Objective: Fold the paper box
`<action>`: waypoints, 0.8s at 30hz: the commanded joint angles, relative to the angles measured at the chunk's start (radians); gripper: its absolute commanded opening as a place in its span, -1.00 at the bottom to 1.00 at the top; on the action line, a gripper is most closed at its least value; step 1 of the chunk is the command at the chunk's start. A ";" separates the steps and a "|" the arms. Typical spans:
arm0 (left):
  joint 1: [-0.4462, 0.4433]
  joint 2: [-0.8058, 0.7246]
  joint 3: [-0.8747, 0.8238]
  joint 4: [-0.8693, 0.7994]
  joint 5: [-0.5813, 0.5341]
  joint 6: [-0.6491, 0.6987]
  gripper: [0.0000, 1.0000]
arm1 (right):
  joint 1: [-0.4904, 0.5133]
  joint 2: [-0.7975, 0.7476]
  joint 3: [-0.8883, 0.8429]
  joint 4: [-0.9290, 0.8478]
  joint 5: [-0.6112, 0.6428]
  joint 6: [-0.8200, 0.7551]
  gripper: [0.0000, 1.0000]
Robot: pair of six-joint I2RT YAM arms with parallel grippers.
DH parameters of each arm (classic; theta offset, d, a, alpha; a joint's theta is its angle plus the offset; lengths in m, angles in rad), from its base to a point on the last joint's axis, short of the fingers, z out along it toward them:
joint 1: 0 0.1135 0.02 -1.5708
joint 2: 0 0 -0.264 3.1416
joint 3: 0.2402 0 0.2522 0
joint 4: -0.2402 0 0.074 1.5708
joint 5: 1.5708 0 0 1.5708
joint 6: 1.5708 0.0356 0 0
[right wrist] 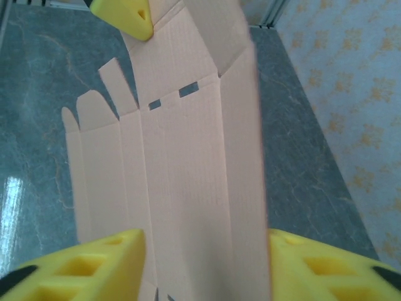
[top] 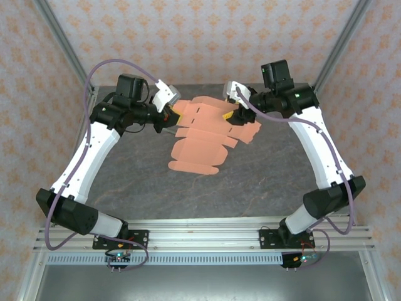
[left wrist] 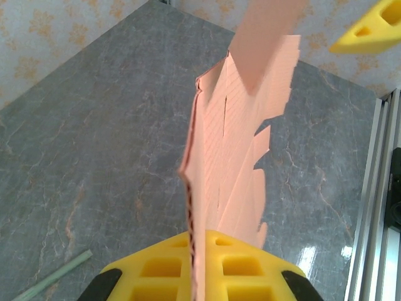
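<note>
The paper box [top: 203,135], still a flat die-cut sheet, is held up over the grey table [top: 250,182] between the two arms. One edge is pinched in the left gripper [left wrist: 191,244], whose fingers are pressed together on the card. The right gripper [right wrist: 207,263] is seen with fingers apart and the sheet between them. The sheet is not yet gripped there.

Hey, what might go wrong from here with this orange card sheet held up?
The left tool pinches the card sheet near one edge while most of it hangs unsupported, so it may slip out or tear. The right tool has its fingers either side of a panel's width; squeezing there may buckle the panel rather than bend a crease.
</note>
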 commanded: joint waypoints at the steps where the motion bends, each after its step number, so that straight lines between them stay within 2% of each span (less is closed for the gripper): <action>1: -0.009 0.005 0.034 -0.019 0.019 0.020 -1.00 | 0.002 0.041 0.078 -0.088 -0.068 -0.044 -0.28; 3: -0.009 0.005 0.033 -0.016 0.019 0.019 -1.00 | 0.002 0.058 0.091 -0.093 -0.052 -0.043 -0.51; 9: -0.010 0.004 0.029 -0.001 0.028 0.014 -1.00 | 0.002 0.070 0.067 -0.055 -0.014 -0.031 -0.48; 15: -0.011 0.006 0.026 0.002 0.027 0.009 -1.00 | 0.011 0.068 0.061 -0.022 0.029 -0.009 -0.76; 19: -0.010 0.008 0.024 0.019 0.022 -0.016 -1.00 | 0.038 0.051 0.025 0.038 0.148 0.013 -0.97; 24: -0.010 0.046 0.059 0.045 -0.006 -0.177 -1.00 | 0.108 -0.040 -0.153 0.283 0.420 0.051 -1.00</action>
